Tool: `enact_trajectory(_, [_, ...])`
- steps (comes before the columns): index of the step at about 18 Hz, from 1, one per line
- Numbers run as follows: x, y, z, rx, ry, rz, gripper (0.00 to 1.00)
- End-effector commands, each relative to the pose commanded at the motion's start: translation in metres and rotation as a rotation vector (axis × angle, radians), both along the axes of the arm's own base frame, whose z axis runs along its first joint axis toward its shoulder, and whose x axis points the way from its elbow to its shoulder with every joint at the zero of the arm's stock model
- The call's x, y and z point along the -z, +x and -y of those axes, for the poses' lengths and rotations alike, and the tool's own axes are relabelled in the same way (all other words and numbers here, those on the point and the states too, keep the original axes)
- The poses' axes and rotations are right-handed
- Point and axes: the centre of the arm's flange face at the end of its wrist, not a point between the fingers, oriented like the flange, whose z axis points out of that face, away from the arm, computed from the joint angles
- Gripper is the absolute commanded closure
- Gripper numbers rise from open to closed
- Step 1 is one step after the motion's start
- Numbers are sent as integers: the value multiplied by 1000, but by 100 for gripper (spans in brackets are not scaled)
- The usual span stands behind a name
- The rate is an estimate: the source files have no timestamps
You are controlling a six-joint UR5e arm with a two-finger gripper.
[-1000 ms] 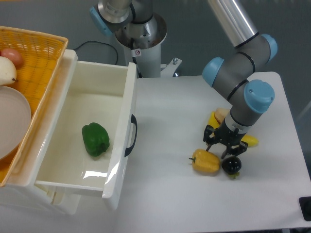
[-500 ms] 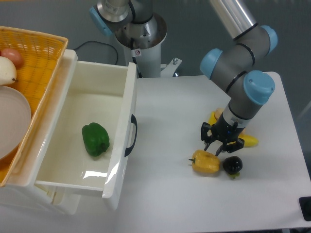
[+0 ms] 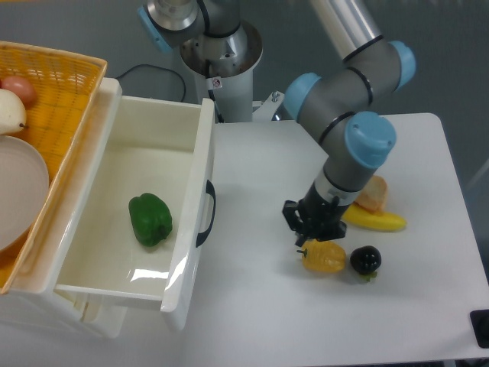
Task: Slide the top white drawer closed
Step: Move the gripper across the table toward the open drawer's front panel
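The top white drawer [image 3: 191, 229] stands pulled far out of the cabinet at the left, with its curved black handle [image 3: 206, 213] on the front panel facing right. A green bell pepper [image 3: 150, 219] lies inside it. My gripper [image 3: 312, 226] hangs over the table to the right of the drawer front, well apart from the handle, just above and left of a yellow bell pepper [image 3: 324, 257]. Its fingers look open and hold nothing.
An orange woven basket [image 3: 53, 84] with a white plate and fruit sits on the cabinet top at far left. A black round fruit [image 3: 365, 260], a banana [image 3: 374, 221] and an orange piece [image 3: 371, 194] lie right of the gripper. The robot base [image 3: 221, 53] stands behind.
My gripper has moved left across the table, from above the black fruit and banana to the left side of the yellow pepper, closer to the drawer. The drawer has not moved.
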Motion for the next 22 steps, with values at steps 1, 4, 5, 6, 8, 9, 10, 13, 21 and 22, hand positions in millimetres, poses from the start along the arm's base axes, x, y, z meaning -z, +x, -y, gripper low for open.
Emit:
enact_trajectory(1, [-2, 5, 0, 4, 6, 14, 97])
enact_trajectory(4, [-5, 25, -7, 28, 22, 38, 98])
enact_trajectory(5, [-3, 31, -9, 31, 19, 55, 97])
enact_trajectory(6, [-4, 37, -8, 35, 13, 71, 97])
enact_trajectory(8, [-12, 47, -7, 38, 25, 97, 97])
enact_trajectory(9, [-14, 50, -7, 35, 35, 117, 97])
enact_trajectory(10, [-17, 51, -5, 32, 38, 133, 97])
enact_trajectory(13, [-28, 57, 0, 29, 32, 153, 97])
enact_trajectory(21, [-48, 67, 1, 14, 94, 213, 97])
enact_trajectory(22, [-48, 68, 1, 12, 97, 222, 97])
